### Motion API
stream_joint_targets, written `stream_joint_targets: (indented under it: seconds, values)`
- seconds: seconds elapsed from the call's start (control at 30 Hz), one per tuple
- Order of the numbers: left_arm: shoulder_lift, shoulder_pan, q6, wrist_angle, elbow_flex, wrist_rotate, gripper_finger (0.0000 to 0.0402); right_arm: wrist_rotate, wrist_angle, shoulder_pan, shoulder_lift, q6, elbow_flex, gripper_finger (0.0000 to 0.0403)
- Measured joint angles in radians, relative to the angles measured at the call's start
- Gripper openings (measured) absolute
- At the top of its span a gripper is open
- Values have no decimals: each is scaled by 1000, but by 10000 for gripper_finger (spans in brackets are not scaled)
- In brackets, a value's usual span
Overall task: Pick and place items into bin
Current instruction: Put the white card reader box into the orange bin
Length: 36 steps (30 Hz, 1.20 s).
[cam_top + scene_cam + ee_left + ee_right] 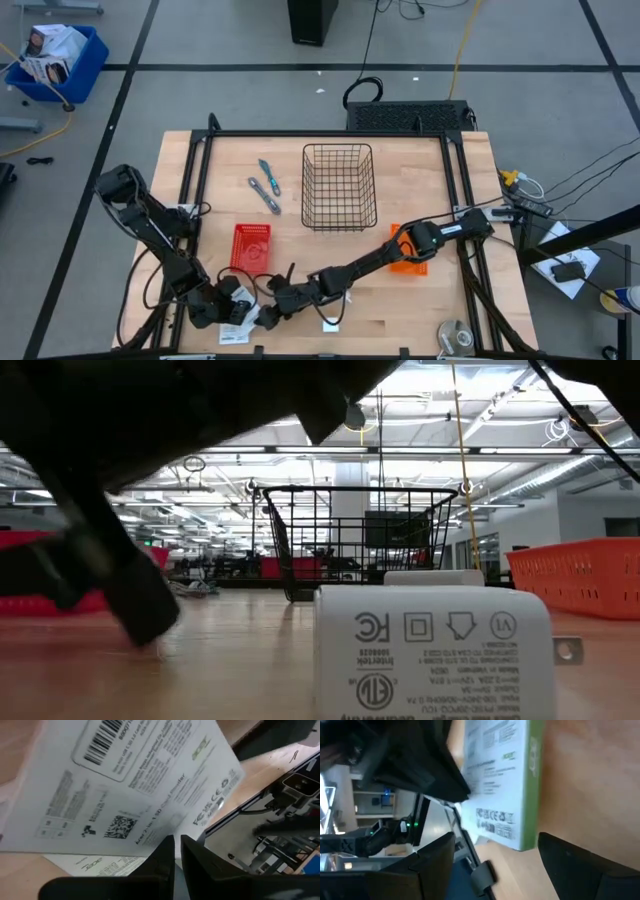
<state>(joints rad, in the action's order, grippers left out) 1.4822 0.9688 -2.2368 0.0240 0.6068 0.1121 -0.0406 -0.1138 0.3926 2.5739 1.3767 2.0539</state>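
My left gripper (222, 315) is at the table's near edge, shut on a flat white printed card (135, 785) that is tilted up off a second card (95, 865). My right gripper (268, 308) reaches across from the right. It is open, with one finger on either side of that card's green-edged end (512, 827), and I see no touch. A white block (330, 325) rests on the table near the front edge and fills the lower middle of the low view (435, 650). The blue-handled tool (268, 175) and the grey tool (265, 195) lie left of the wire basket (338, 185). My left gripper pinches the upper card by its long edge (165, 832) between its two nearly closed fingers (162, 855). In the right wrist view its dark finger (447, 775) lies over the card's printed face. The card is tilted, and its lower end is near the table.
A red tray (250, 245) sits just beyond the left gripper, and an orange tray (405, 250) lies under the right forearm. The black table frame (195, 180) runs along both sides. A second white block (435, 577) stands behind the first. Bare wood shows between basket and grippers.
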Motion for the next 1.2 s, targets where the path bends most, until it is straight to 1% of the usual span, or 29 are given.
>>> stream_joint_targets:
  seconds: [0.2, 0.33, 0.43, 0.53, 0.6, 0.7, 0.8, 1.13, 1.17, 1.2]
  values:
    - [22, 0, 0, 17, 0, -5, 35, 13, 0, 2, 10, -27, 20, 276]
    - [62, 1, -2, 93, 2, -18, 35, 16, -25, 2, 12, -43, 19, 276]
    - [90, 1, -3, 146, 2, -17, 35, 37, -26, 3, 12, -61, 19, 276]
    - [110, 1, -7, 170, 3, -16, 35, 36, -32, 2, 12, -63, 18, 269]
    - [116, -3, -15, 177, 3, -17, 35, 17, -32, 2, 12, -83, 18, 258]
    - [117, -6, -14, 177, 3, -17, 35, -9, -31, 2, 12, -102, 18, 232]
    - [117, -13, -9, 173, 3, -16, 35, -13, -8, 4, 12, -108, 18, 197]
    - [117, -17, 2, 170, 3, -16, 35, -44, -4, 6, 11, -173, 18, 47]
    - [117, -17, 2, 170, 3, -16, 35, -49, -8, 6, 11, -179, 18, 35]
    - [117, -17, 4, 172, 2, -16, 35, -54, -10, 4, 9, -183, 18, 33]
